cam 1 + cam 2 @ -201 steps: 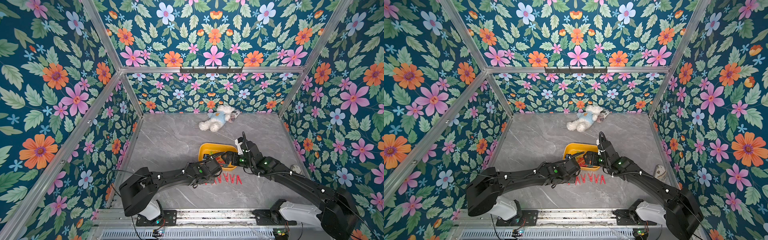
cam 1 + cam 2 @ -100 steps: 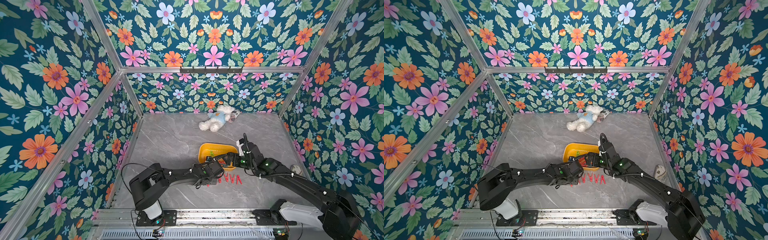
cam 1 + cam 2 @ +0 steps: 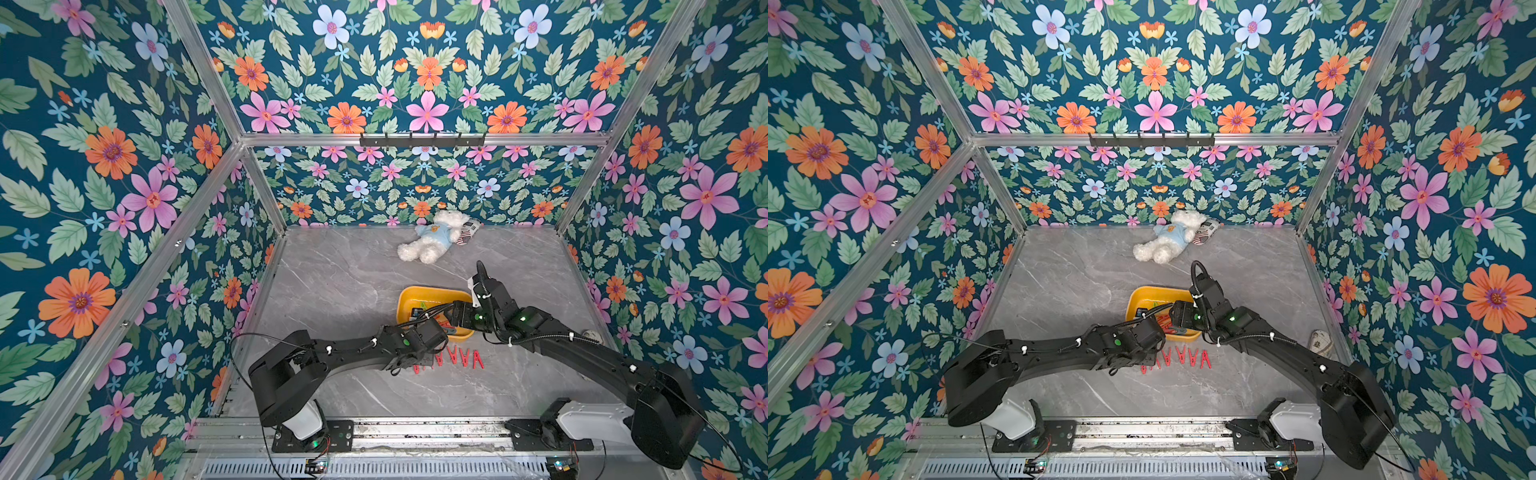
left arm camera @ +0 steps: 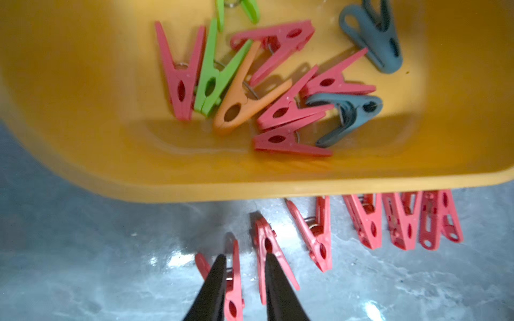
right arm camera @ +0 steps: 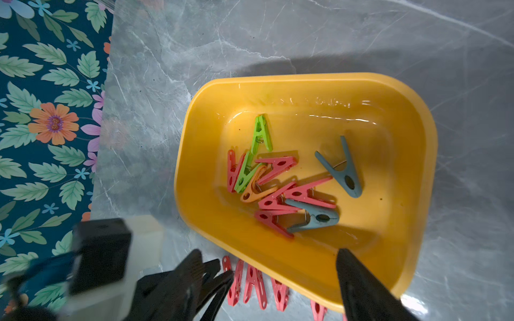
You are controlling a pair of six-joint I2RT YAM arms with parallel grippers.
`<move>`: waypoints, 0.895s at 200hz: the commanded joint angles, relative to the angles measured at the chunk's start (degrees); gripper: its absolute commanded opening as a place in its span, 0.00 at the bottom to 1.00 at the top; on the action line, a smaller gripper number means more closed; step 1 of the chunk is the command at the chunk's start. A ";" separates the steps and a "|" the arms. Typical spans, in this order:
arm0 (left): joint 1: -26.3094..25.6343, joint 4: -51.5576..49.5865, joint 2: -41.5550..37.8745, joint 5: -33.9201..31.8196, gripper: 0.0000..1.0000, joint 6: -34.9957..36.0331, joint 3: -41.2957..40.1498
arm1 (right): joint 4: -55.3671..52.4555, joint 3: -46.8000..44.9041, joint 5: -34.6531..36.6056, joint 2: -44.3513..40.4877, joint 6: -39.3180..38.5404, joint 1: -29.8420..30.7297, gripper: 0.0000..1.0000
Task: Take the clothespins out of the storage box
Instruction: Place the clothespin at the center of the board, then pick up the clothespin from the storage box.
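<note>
In the left wrist view, the rim of the storage box (image 4: pixel 194 191) hides the ends of several red clothespins (image 4: pixel 402 225).

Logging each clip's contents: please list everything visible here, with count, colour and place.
storage box: one, yellow, mid-table.
clothespins in box: ten; five red, two green, two grey-blue, one orange; loosely piled.
clothespins on table: six, red, rowed along box's near side.
plush bear: one, white with blue shirt, by back wall.
patterned items: two, pale; one beside bear, one at table's right edge.
hook rail: one, black, back frame bar.
table: one, grey marble.
left gripper: one, black, open over the row.
right gripper: one, black, open above box's near rim.
</note>
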 commanded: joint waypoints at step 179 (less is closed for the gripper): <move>12.92 -6.95 -19.82 -3.34 1.00 4.98 5.43 | -7.83 17.43 5.28 29.25 -13.08 -2.27 0.34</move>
